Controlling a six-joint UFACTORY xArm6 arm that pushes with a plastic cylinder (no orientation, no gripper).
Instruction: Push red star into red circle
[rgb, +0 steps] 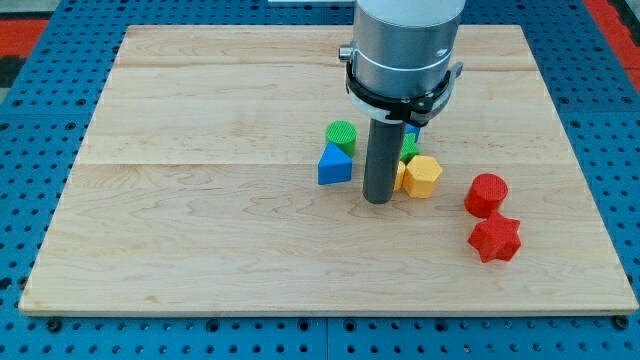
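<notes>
The red star (495, 239) lies on the wooden board at the view's lower right. The red circle (487, 193) sits just above it, nearly touching. My tip (377, 200) rests on the board to the left of both red blocks, about a hundred pixels from the star. It stands between the blue triangle (335, 165) on its left and the yellow hexagon (423, 176) on its right.
A green circle (341, 134) sits above the blue triangle. A green block (409, 146) and a blue block (412, 128) show partly behind the rod, with an orange-yellow block (401, 177) beside the yellow hexagon. The wooden board (200, 200) lies on a blue pegboard.
</notes>
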